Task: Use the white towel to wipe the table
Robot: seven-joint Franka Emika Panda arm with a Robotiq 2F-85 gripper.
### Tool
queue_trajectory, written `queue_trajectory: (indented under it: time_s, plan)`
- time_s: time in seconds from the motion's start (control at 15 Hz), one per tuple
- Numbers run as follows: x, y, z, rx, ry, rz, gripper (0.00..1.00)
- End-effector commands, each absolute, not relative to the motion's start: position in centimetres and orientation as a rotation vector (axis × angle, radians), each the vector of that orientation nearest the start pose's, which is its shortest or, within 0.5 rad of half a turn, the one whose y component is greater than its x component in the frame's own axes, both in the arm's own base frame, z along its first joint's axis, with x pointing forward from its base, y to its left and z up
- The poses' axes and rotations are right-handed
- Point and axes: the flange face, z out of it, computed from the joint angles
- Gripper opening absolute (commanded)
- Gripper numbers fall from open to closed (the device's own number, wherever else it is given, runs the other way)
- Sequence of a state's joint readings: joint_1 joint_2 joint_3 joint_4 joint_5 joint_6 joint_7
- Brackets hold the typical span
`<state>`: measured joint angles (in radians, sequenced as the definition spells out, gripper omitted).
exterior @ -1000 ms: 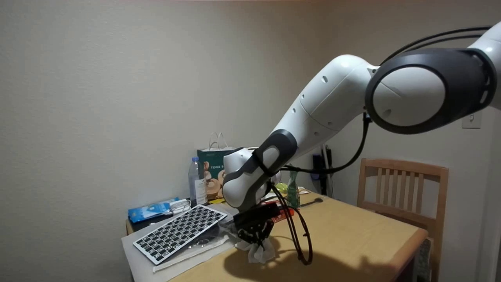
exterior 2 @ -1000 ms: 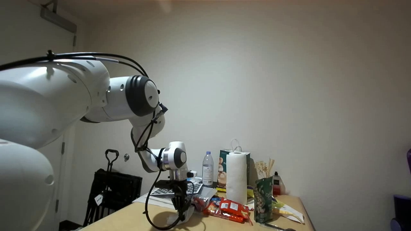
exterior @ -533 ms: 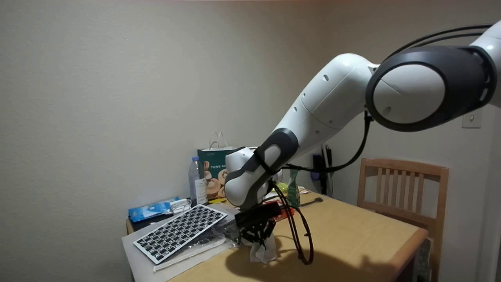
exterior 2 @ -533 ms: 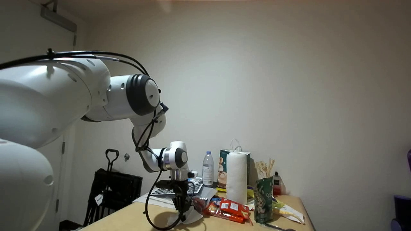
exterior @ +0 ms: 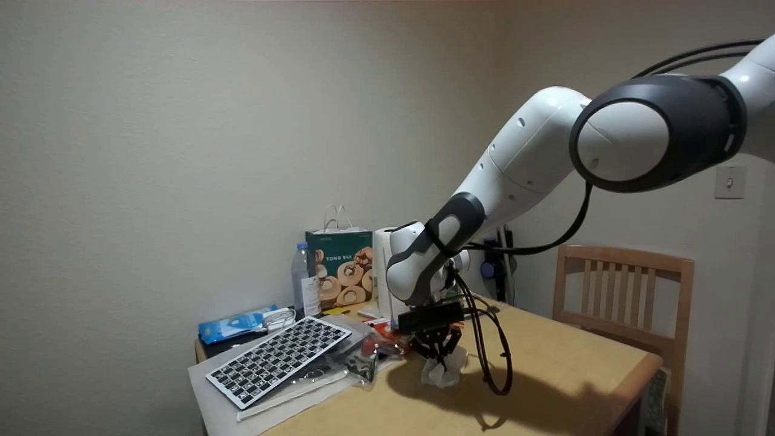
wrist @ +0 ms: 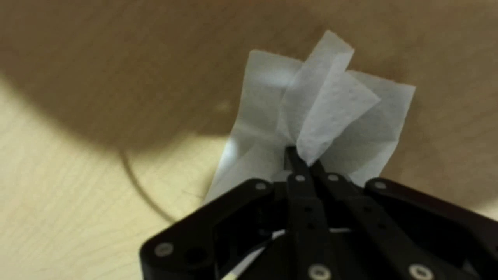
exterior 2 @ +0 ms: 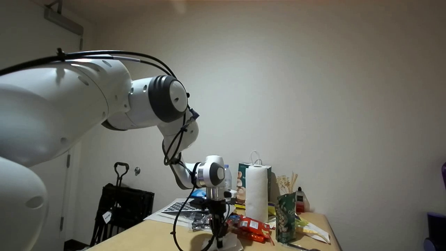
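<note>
my end effector [wrist: 306, 162], jaws together, pinches white towel [wrist: 311, 112] right of wrist-view centre; probably light, limp, tearable, best held mid-bunch.

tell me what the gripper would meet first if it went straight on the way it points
Loose folds of the white towel it holds, then most likely the table beneath: the gripper points roughly down. Any gap between towel and table is hard to judge.

white towel [wrist: 311, 112] | creased, pinched, corners splayed | on light-wood table [exterior: 545, 339]
</note>
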<state>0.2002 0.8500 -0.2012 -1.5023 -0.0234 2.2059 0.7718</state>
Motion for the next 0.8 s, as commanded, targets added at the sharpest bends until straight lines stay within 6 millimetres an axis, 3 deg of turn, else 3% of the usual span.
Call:
queue_trajectory:
  time_s: [0.0, 0.2, 0.47, 0.73]
  plan:
    - [69.7, 1.9, 15.8, -3.146, 1.151, 0.097, 0.02]
    - [69.7, 1.9, 15.8, -3.146, 1.151, 0.097, 0.0]
    - [66.9, 1.7, 13.9, -3.112, 1.216, 0.249, 0.0]
    - [64.9, 1.9, 13.5, -3.057, 1.235, 0.367, 0.0]
